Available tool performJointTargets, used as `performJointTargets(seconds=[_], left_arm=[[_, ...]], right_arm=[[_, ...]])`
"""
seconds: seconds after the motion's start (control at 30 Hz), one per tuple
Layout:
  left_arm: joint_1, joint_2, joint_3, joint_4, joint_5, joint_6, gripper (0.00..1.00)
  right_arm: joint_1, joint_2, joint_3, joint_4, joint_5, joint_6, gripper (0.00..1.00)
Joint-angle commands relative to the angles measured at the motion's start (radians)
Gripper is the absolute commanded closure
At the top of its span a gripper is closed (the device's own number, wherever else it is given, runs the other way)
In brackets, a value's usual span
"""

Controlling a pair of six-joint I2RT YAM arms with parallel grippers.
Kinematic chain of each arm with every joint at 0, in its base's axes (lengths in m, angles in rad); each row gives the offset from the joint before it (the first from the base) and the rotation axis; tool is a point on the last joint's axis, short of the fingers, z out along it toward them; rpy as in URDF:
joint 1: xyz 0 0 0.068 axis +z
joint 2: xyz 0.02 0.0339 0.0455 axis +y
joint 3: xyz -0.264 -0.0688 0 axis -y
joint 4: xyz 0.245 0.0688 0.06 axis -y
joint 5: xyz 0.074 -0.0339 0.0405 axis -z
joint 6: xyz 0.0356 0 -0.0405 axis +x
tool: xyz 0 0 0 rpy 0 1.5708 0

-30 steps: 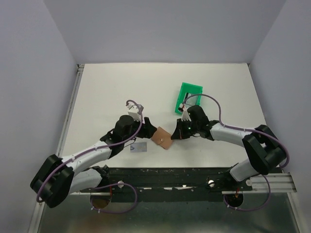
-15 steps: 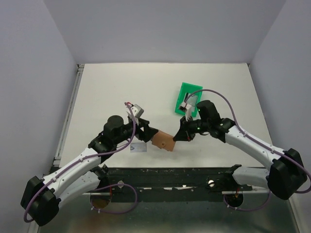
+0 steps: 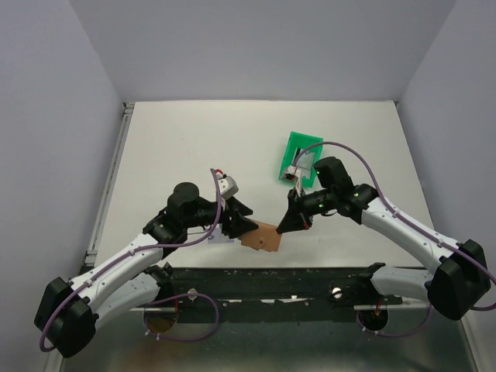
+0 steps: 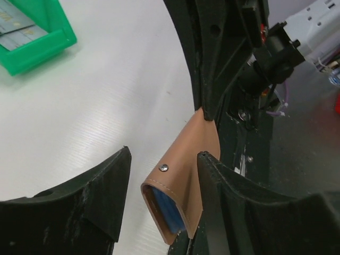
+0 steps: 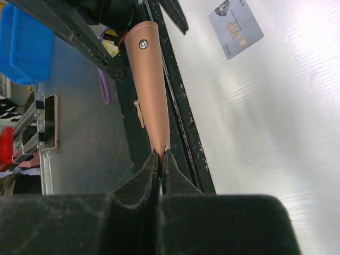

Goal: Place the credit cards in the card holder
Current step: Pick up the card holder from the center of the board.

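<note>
**Holder pinched by right gripper at near table edge; left jaws wide around it**

1. Right gripper point(image 5: 159, 155): jaws closed tight on one thin edge of the holder point(image 5: 150, 90). No gap shows between the fingers apart from the leather.
2. Left gripper point(image 4: 164, 156): jaws stand wide apart and grip nothing. The holder's open end lies between the fingers. There is clear space on one side. On the other side the leather runs right along the finger, and contact there cannot be confirmed.
3. Holder: tan leather, stretched between the two grippers at the near edge of the table point(image 3: 194, 139). From above it sits just short of the black rail point(image 3: 310, 273). A metal snap shows on its face. A blue card point(image 4: 166, 208) sits inside the open mouth.
4. Loose card point(image 5: 235, 27): pale grey with a small dark mark, flat on the table. It is near the holder but apart from it, on the left arm's side.
5. Bin point(image 3: 288, 147): green, farther back on the table beyond the right gripper. Grey cards point(image 4: 18, 24) lie inside it.
</note>
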Motion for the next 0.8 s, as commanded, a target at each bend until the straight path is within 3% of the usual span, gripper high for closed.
performJointTargets(seconds=[0.0,0.2,0.33,0.43,0.47,0.57,0.6,0.7,0.77], left_arm=[[-0.005,0.035,0.02,0.052,0.169,-0.013,0.41],[-0.006,0.064,0.011,0.095,0.235,-0.042,0.55],[-0.009,0.091,0.024,0.091,0.253,-0.045,0.73],[-0.017,0.117,0.031,0.082,0.261,-0.048,0.96],[-0.019,0.127,0.033,0.08,0.262,-0.051,1.0],[-0.035,0.134,0.036,0.083,0.272,-0.064,1.0],[-0.04,0.133,0.037,0.082,0.266,-0.07,1.0],[-0.049,0.112,0.033,0.094,0.191,-0.12,1.0],[-0.055,0.07,0.011,0.137,0.117,-0.172,1.0]], right_arm=[[0.007,-0.011,0.022,-0.026,-0.03,-0.019,1.0],[0.007,-0.036,0.022,-0.024,0.023,-0.021,1.0],[0.007,-0.03,0.027,-0.029,0.03,-0.024,1.0],[0.007,-0.033,0.021,-0.024,0.039,-0.024,1.0],[0.007,-0.036,0.021,-0.024,0.046,-0.021,1.0],[0.007,-0.051,0.016,-0.018,0.069,-0.008,0.99],[0.007,-0.059,0.016,-0.008,0.08,0.007,0.93],[0.007,-0.108,-0.013,0.044,0.121,0.071,0.56],[0.007,-0.161,-0.054,0.11,0.17,0.146,0.38]])
